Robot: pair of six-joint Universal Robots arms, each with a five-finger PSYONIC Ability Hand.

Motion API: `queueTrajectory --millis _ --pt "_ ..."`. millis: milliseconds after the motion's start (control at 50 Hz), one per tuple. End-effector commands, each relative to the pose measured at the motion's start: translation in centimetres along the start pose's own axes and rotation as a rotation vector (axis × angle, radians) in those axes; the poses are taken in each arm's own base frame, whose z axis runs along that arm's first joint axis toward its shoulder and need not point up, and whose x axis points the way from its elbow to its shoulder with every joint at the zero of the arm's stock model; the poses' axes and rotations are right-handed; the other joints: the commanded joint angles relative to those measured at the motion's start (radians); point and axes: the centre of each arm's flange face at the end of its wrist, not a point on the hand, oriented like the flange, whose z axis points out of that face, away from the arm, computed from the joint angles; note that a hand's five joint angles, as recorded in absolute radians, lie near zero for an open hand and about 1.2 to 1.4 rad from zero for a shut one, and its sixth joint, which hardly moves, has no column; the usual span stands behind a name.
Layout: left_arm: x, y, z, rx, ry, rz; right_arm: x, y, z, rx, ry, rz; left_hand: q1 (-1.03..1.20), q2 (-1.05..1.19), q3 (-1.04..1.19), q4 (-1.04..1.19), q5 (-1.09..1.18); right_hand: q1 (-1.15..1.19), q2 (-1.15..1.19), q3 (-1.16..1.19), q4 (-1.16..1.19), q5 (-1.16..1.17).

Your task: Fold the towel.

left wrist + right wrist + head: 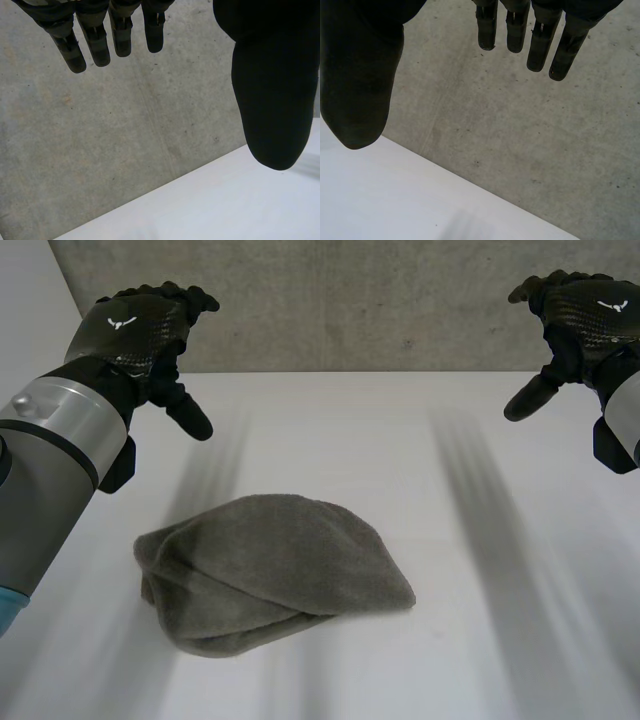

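Note:
A grey towel (270, 568) lies bunched in a rounded heap on the white table (480, 660), near the middle and a little to the left. My left hand (145, 325) hovers high above the table's far left, behind the towel, with straight fingers (95, 45) and thumb (272, 100) spread and nothing in them. My right hand (580, 315) hangs at the far right, well away from the towel, fingers (540, 45) straight and thumb (357, 90) apart, empty.
A grey concrete wall (380, 310) rises behind the table's far edge. The same wall (100, 140) lies beyond my left fingertips, and the wall (535, 130) stands past my right fingertips.

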Motion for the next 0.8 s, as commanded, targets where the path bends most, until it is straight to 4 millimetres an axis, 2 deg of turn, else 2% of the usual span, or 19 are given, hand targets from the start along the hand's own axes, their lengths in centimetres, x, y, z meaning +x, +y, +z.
queueTrajectory --millis 20,120,160,180,260,280,300,320,340,360,480,520,540,580,600,620,640,740,800 --pt "0.2 0.8 0.0 -0.015 0.014 0.009 -0.8 0.1 -0.1 0.002 -0.080 -0.074 0.055 0.056 0.057 0.057 0.054 -0.053 -0.097 -0.087 -0.100 -0.067" --pt "0.8 2.1 0.4 -0.043 0.048 0.025 -1.4 1.9 0.1 -0.053 -0.155 -0.230 0.123 0.123 0.125 0.125 0.122 -0.053 -0.097 -0.087 -0.100 -0.067" --pt "1.3 4.1 1.1 -0.099 0.088 0.060 -1.9 3.7 -0.1 -0.144 -0.190 -0.269 0.193 0.193 0.195 0.195 0.192 -0.053 -0.097 -0.087 -0.100 -0.067" --pt "1.3 4.2 1.1 -0.100 0.088 0.060 -1.9 3.7 -0.1 -0.145 -0.190 -0.269 0.194 0.194 0.195 0.196 0.192 -0.053 -0.097 -0.087 -0.100 -0.067" --pt "2.1 7.6 2.0 -0.194 0.152 0.147 -4.8 6.6 -1.5 -0.315 -0.313 -0.188 0.214 0.214 0.216 0.216 0.213 -0.053 -0.097 -0.087 -0.100 -0.067" --pt "2.2 7.6 2.0 -0.194 0.152 0.147 -5.3 7.5 -1.6 -0.353 -0.332 -0.155 0.214 0.214 0.216 0.216 0.213 -0.053 -0.097 -0.087 -0.100 -0.067" --pt "2.6 8.8 2.1 -0.222 0.173 0.177 -5.3 7.6 -1.6 -0.353 -0.332 -0.155 0.214 0.214 0.216 0.216 0.213 -0.053 -0.097 -0.087 -0.100 -0.067" --pt "2.6 8.8 2.1 -0.222 0.173 0.177 -6.3 8.7 -1.9 -0.393 -0.363 -0.110 0.214 0.214 0.216 0.216 0.213 -0.053 -0.097 -0.087 -0.100 -0.067" --pt "3.3 10.2 2.2 -0.254 0.198 0.211 -6.9 9.8 -2.1 -0.430 -0.386 -0.065 0.214 0.214 0.216 0.216 0.213 -0.053 -0.097 -0.087 -0.100 -0.067" --pt "3.9 11.5 2.2 -0.283 0.221 0.240 -6.9 9.8 -2.1 -0.430 -0.386 -0.065 0.211 0.211 0.213 0.213 0.210 -0.053 -0.097 -0.087 -0.100 -0.067" --pt "4.6 14.6 2.3 -0.355 0.258 0.296 -8.4 14.0 -2.3 -0.513 -0.453 0.071 0.235 0.235 0.237 0.237 0.233 -0.053 -0.097 -0.087 -0.100 -0.067" --pt "5.1 16.2 2.2 -0.392 0.285 0.316 -8.6 14.9 -2.3 -0.530 -0.456 0.076 0.485 0.486 0.487 0.487 0.484 -0.053 -0.097 -0.087 -0.100 -0.067" --pt "5.1 16.3 2.2 -0.392 0.285 0.317 -8.8 15.4 -2.2 -0.535 -0.453 0.071 0.487 0.487 0.489 0.489 0.486 -0.053 -0.097 -0.087 -0.100 -0.067" --pt "6.1 16.6 2.3 -0.383 0.306 0.326 -8.8 15.5 -2.1 -0.534 -0.445 0.065 0.990 0.990 0.992 0.992 0.988 -0.053 -0.097 -0.087 -0.100 -0.067" --pt "6.1 16.6 2.3 -0.383 0.306 0.326 -8.6 15.2 -1.8 -0.523 -0.431 0.060 0.992 0.992 0.994 0.994 0.991 -0.053 -0.097 -0.087 -0.100 -0.067" --pt "6.6 16.2 2.6 -0.352 0.310 0.328 -8.6 15.2 -1.8 -0.523 -0.431 0.060 1.169 1.169 1.171 1.171 1.168 -0.053 -0.097 -0.087 -0.100 -0.067" --pt "6.6 16.2 2.6 -0.352 0.310 0.328 -8.1 15.0 -1.4 -0.513 -0.407 0.058 1.171 1.171 1.173 1.173 1.169 -0.053 -0.097 -0.087 -0.100 -0.067" --pt "8.8 11.9 4.7 -0.102 0.301 0.307 -7.3 13.3 -1.1 -0.457 -0.369 0.048 1.171 1.171 1.173 1.173 1.169 -0.053 -0.097 -0.087 -0.100 -0.067" --pt "9.4 10.1 5.2 -0.015 0.286 0.295 -5.1 12.1 -0.2 -0.413 -0.300 0.056 1.171 1.171 1.173 1.173 1.169 -0.053 -0.097 -0.087 -0.100 -0.067"
